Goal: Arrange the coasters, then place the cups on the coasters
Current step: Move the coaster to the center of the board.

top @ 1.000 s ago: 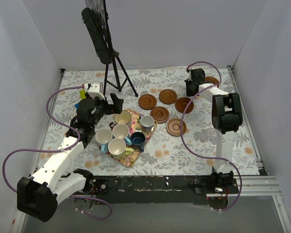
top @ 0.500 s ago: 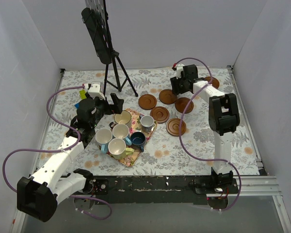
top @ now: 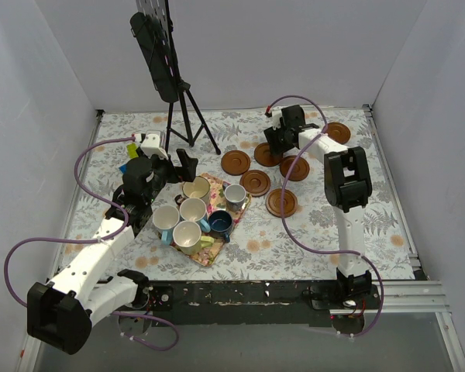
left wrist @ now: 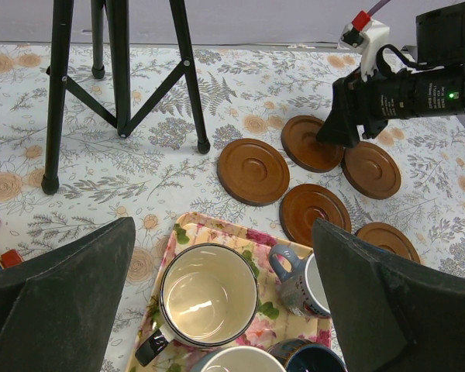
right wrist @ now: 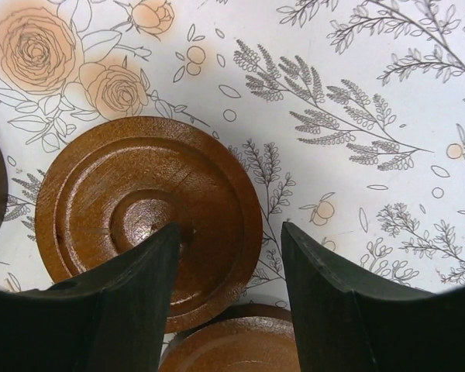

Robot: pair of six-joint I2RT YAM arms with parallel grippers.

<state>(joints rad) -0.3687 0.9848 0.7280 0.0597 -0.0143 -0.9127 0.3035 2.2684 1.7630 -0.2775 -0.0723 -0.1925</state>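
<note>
Six brown coasters lie on the cloth: one at the back right, the others clustered. My right gripper is open and low over the sixth coaster. Its left finger is above the disc's centre and its right finger is outside the rim. Several cups stand on the floral tray, among them a cream cup, a grey-white cup and a navy cup. My left gripper hangs wide open above the cream cup, holding nothing.
A black tripod stands at the back, left of the coasters. Toy blocks lie near the left arm's wrist. White walls close in the table on three sides. The right arm's purple cable loops over the coasters.
My right gripper has swung left from the cloth left of the back-right coaster to a coaster in the cluster, and its jaws have opened. The left arm has not moved.
</note>
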